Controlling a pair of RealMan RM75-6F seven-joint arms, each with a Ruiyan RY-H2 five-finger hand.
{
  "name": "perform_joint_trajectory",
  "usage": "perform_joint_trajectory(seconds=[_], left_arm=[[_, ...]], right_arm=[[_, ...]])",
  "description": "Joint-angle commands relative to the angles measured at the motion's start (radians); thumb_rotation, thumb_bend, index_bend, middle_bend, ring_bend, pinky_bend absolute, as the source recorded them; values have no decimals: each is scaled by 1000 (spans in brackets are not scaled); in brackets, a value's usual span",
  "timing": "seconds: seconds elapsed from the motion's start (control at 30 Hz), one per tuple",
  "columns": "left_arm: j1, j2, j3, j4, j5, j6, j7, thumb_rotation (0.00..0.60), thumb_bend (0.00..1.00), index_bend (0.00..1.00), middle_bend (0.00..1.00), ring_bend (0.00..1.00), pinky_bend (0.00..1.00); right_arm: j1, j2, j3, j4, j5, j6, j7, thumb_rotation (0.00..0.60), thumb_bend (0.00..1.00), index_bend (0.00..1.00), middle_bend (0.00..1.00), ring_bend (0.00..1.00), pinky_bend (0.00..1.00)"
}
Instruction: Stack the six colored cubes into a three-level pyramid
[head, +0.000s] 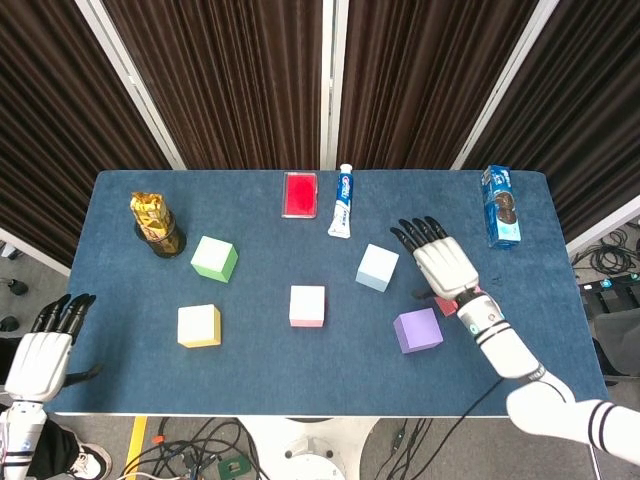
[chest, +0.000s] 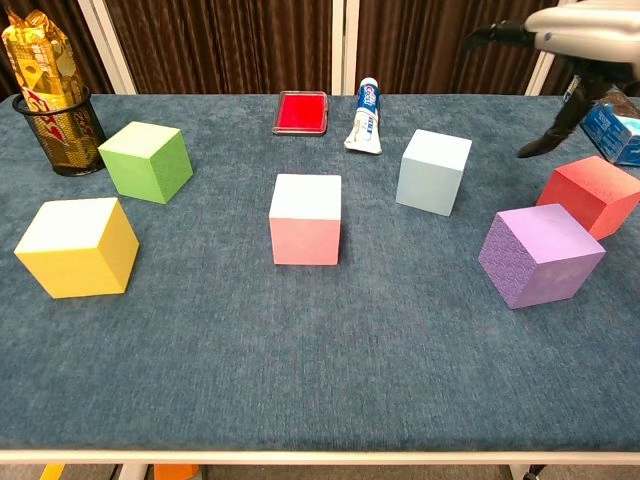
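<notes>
Our right robot hand (head: 445, 265) hovers above red cube (chest: 590, 195), fingers spread, holding nothing. Left robot hand (head: 42, 350) off counter (head: 120, 385) edge, fingers apart, empty. Purple cube (head: 417, 331), light-blue cube (head: 377, 267), pink cube (head: 307, 306), yellow cube (head: 199, 326), green cube (head: 214, 258) lie scattered, unstacked.

Blue-carpeted counter (head: 260, 355), red cube (chest: 592, 194) beneath the right hand (head: 445, 265), purple cube (head: 417, 330) and pale blue cube (head: 377, 267) beside it, pink cube (head: 307, 305), green cube (head: 214, 258), yellow cube (head: 199, 325) farther off, toothpaste tube (head: 342, 202), red box (head: 299, 194), mesh cup (head: 160, 236), blue carton (head: 500, 206) beyond.
</notes>
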Motion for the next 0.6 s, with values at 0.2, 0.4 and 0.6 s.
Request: perform_joint_trajectory(seconds=[0.2, 0.4, 0.6], left_arm=[[-7, 3, -1, 17, -6, -18, -23, 600, 11, 53, 72, 0, 111], [-10, 0, 4, 41, 3, -23, -53, 600, 11, 53, 72, 0, 111], [-7, -7, 10, 74, 4, -28, -91, 600, 11, 53, 72, 0, 111]], right_arm=[[64, -177, 38, 70, 258, 58, -71, 600, 0, 0, 81, 0, 0], [111, -275, 49, 104, 431, 124, -156, 600, 0, 0, 143, 0, 0], [154, -372, 59, 150, 555, 189, -208, 600, 0, 0, 193, 0, 0]])
